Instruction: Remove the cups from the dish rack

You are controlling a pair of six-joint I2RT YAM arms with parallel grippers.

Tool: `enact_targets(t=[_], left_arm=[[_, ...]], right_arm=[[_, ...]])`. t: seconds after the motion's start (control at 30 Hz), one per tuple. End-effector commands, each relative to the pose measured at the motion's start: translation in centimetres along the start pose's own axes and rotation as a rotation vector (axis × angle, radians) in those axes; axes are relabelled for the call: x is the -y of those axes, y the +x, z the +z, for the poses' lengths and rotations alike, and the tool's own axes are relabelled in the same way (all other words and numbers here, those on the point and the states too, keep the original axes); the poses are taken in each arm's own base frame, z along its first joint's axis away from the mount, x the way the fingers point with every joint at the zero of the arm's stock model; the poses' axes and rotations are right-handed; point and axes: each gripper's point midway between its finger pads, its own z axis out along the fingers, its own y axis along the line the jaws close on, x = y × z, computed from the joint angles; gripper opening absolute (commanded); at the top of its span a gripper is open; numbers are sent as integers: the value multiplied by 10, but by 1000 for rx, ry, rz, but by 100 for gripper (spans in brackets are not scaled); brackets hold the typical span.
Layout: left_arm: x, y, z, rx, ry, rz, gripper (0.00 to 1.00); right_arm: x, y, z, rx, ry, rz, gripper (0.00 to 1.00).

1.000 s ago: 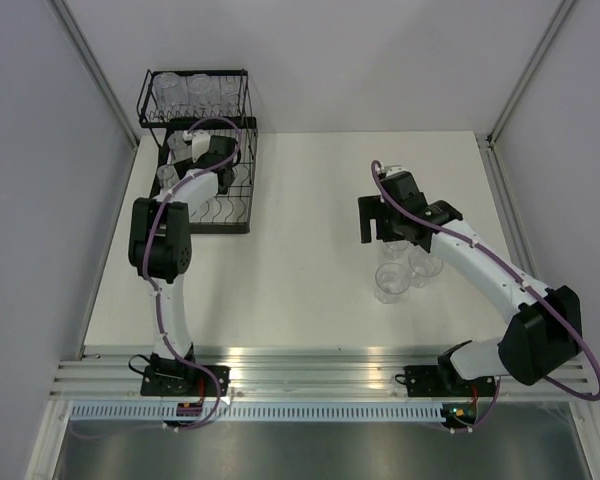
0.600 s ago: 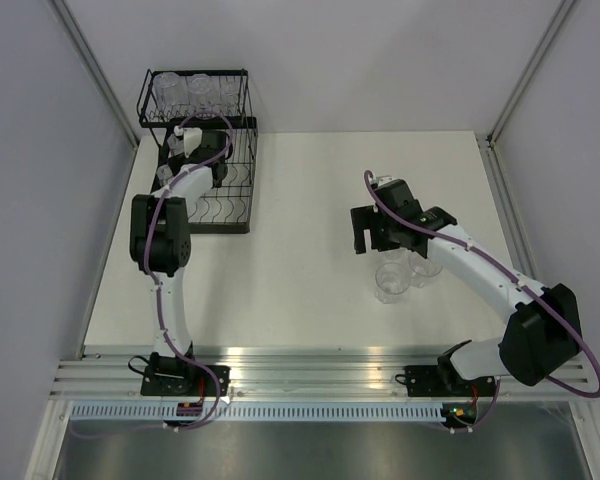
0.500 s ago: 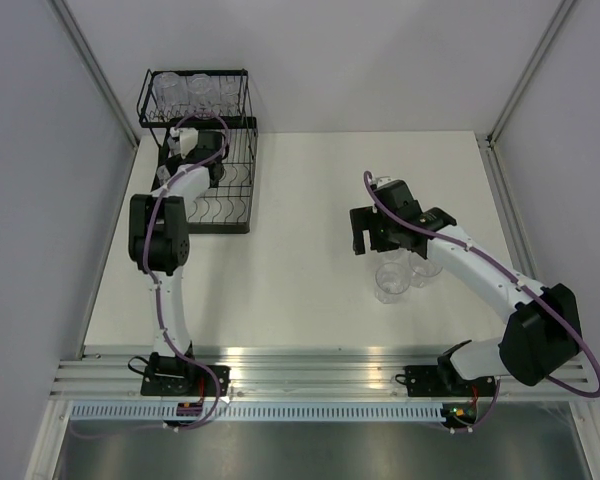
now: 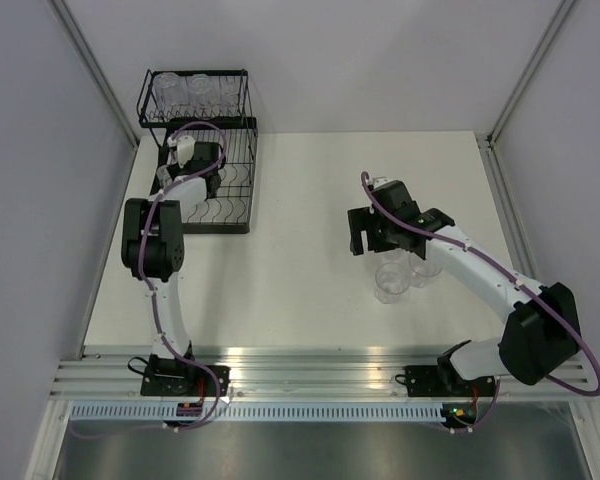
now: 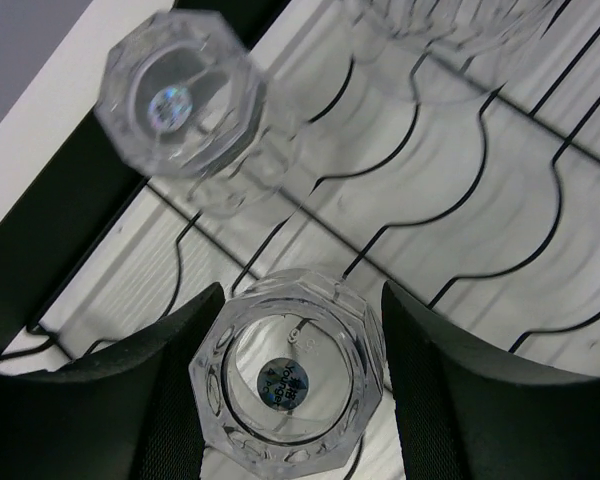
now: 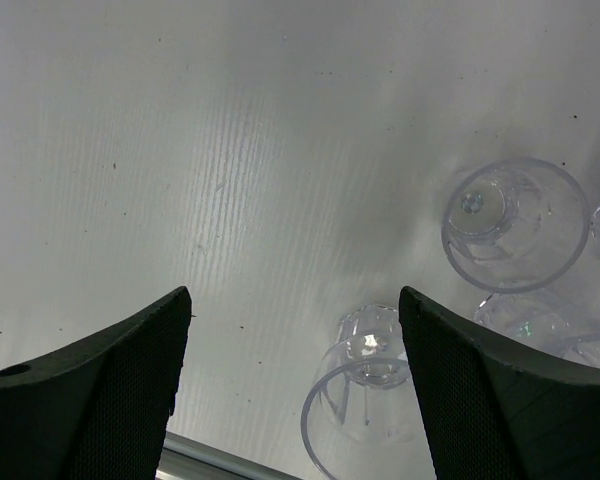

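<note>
Left pincer [image 5: 300, 300] sat closed on a cup [image 5: 288, 385] in the rack [image 5: 70, 230], base toward wrist, axis along fingers [image 5: 175, 390]; right pincer [image 6: 295, 295] open, well apart

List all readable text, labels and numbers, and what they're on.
Near cup, blue base sticker: white print, too small to read.
Far cup, base spot: blurred, unreadable.
Nothing else legible in any view.

My left arm [image 4: 152, 240] reaches far forward, left gripper [image 5: 300, 295] tipped down with jaws closed on a cup. My right arm [image 4: 480, 268] bends inward, right gripper [image 6: 292, 298] facing down, jaws wide apart.
</note>
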Motion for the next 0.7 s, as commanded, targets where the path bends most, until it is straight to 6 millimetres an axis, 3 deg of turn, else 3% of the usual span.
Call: enact_targets(t=[0.0, 0.13, 0.23, 0.27, 0.33, 0.37, 0.4, 0.43, 0.47, 0.5, 0.53, 0.57, 0.6, 0.63, 0.67], left_arm=[[-18, -4, -26, -3, -6, 21, 2], [-36, -25, -70, 30, 25, -61, 2], [-33, -33, -102, 47, 88, -111, 2], [-34, -50, -123, 85, 127, -159, 2], [-20, -47, -153, 91, 213, -160, 2], [-16, -58, -174, 111, 280, -209, 2], [-5, -62, -192, 114, 368, -244, 2], [13, -44, -208, 49, 517, -245, 2], [24, -38, -224, 14, 619, -298, 2], [33, -58, -255, 53, 770, -384, 2], [46, -24, -274, -46, 921, -369, 2], [51, -19, -292, -80, 1001, -420, 2], [59, -25, -322, -64, 1132, -452, 2], [62, 2, -336, -138, 1212, -431, 2], [64, 9, -349, -183, 1259, -477, 2]], right_arm=[[-11, -11, 0, 42, -32, -22, 88], [-22, -19, -8, 107, -71, -43, 89], [-41, -34, -24, 212, -163, -38, 93], [-45, -39, -26, 256, -190, -35, 97], [-54, -45, -42, 325, -256, -25, 98], [-55, -38, -40, 327, -273, -18, 98], [-60, -44, -44, 369, -310, -17, 98], [-68, -35, -46, 360, -366, -7, 98], [-77, -40, -50, 394, -421, -4, 98], [-83, -38, -52, 398, -466, 4, 98], [-91, -37, -58, 411, -521, 13, 98], [-101, -22, -57, 373, -604, 42, 98], [-110, -31, -66, 431, -674, 56, 98], [-117, -30, -75, 453, -738, 67, 98], [-125, -25, -82, 476, -831, 108, 98]])
